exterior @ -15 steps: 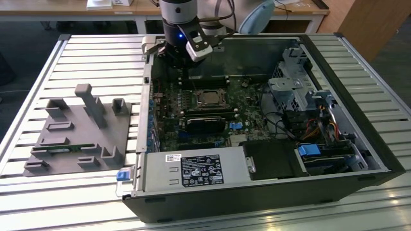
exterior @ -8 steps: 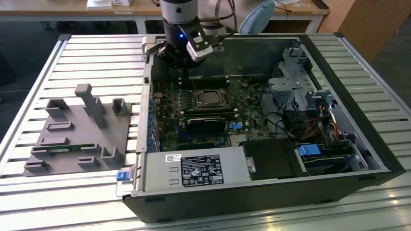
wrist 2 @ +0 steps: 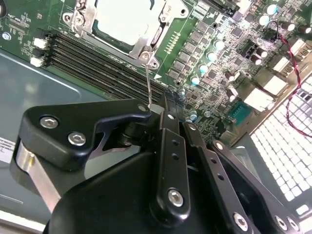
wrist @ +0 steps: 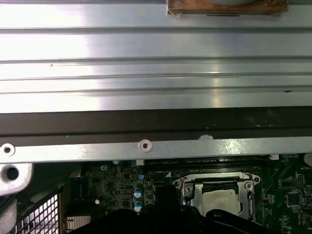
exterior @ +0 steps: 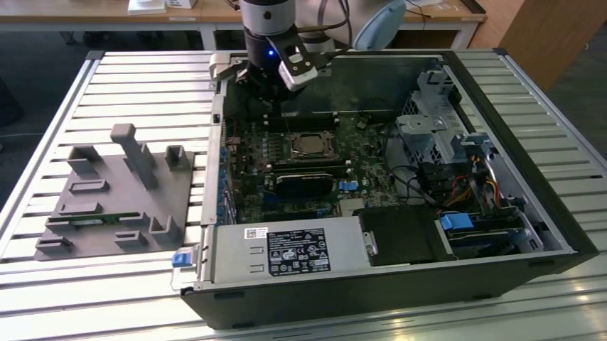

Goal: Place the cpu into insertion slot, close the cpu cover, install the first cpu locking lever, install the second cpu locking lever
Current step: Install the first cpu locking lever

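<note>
**Chip seated and covered; lever work unfinished**

The gripper point(wrist 2: 174, 97) hangs inside the open computer case point(exterior: 399, 284), low over the green board. In the second wrist view its two black fingers point(wrist 2: 168, 146) are drawn close together, a narrow stance. Nothing is pinched between them.

The cpu point(wrist 2: 127, 19) lies just ahead of the gripper's tip, down on the board and apart from it. It already sits flat in the insertion slot point(exterior: 292, 145), with its pale metal top facing up. The cpu cover point(wrist 2: 146, 46) looks lowered onto it: its silver frame rings the chip and the chip shows through the window. By that reading, the first two steps are done.

A thin wire locking lever point(wrist 2: 147, 80) runs from the socket corner nearest the gripper straight back toward it. The lever crosses the long memory slots point(wrist 2: 97, 61), and its free end reaches the gripper's near linkage. Whether it touches the gripper is not clear. It juts out from the socket rather than lying along the socket's edge, so I judge it not yet latched. I cannot make out the state of the other lever.

The case rests on the slatted counter point(exterior: 142, 78), directly beneath the gripper.
</note>
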Controlling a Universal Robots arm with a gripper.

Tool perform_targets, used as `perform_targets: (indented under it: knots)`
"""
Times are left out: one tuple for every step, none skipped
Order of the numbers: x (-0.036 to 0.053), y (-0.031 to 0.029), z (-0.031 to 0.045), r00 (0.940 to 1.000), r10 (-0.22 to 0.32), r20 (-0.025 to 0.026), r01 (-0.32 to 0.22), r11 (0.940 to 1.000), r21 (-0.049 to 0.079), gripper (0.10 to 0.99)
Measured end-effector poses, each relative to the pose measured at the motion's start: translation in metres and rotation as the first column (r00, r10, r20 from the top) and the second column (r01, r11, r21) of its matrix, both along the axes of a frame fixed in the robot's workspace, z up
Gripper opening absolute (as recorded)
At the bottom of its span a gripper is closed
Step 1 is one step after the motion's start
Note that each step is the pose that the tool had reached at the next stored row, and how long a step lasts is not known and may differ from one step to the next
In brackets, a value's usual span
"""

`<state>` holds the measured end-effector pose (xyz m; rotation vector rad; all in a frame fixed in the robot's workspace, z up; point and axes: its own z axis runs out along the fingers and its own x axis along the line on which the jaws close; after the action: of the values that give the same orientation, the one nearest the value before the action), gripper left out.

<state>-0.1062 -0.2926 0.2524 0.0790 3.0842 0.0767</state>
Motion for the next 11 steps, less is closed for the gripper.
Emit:
perform_targets:
  knots:
    - [0.0007,0.0000,0.0000,1.0000,0.000,0.0000,0.000,1.0000,0.000,0.106]
    - [0.0012,0.0000,0.0000,1.0000,0.000,-0.0001,0.000,1.0000,0.000,0.106]
    - [0.0018,0.0000,0.0000,1.0000,0.000,0.0000,0.000,1.0000,0.000,0.106]
    - [0.0025,0.0000,0.0000,1.0000,0.000,0.0000,0.000,1.0000,0.000,0.106]
    - [0.0037,0.0000,-0.0001,1.0000,0.000,0.0001,0.000,1.0000,0.000,0.106]
    - [0.0053,0.0000,-0.0001,1.0000,0.000,0.0000,0.000,1.0000,0.000,0.106]
    - [0.0071,0.0000,-0.0002,1.0000,0.000,-0.0001,0.000,1.0000,0.000,0.106]
    - [0.0091,0.0000,-0.0003,1.0000,0.000,-0.0002,0.000,1.0000,0.000,0.106]
    - [0.0115,0.0000,-0.0003,1.0000,0.000,-0.0005,0.000,1.0000,0.000,0.106]
    - [0.0138,0.0000,-0.0004,1.0000,0.000,-0.0008,0.000,1.0000,0.000,0.106]
    - [0.0166,0.0000,-0.0005,1.0000,0.000,-0.0012,0.000,1.0000,0.000,0.106]
